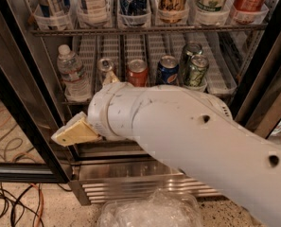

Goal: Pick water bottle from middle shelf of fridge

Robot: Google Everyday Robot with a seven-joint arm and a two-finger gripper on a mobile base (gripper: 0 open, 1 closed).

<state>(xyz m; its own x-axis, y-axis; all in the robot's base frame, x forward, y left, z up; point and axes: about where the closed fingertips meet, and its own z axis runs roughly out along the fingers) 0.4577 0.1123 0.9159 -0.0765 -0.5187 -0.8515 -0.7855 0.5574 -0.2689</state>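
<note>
The water bottle [73, 74] is seen standing upright at the left end of the middle shelf [215, 77] of the fridge [130, 186], its white cap uppermost. To its right on the same shelf, a silver can [104, 66], a red can [137, 71], a blue can [168, 69] and a green can [195, 70] are lined up in the white tracks. The gripper [59, 137] is held below the bottle and slightly to its left, in front of the fridge's lower left part, apart from the bottle. Its fingers [78, 131] are spread wide apart, and nothing is held between them. Much of the lower fridge is hidden by the white arm [192, 136]. Tall cans in clear cups [133, 4] are carried on the rack above. Cables [12, 197] are seen on the floor at the left.
</note>
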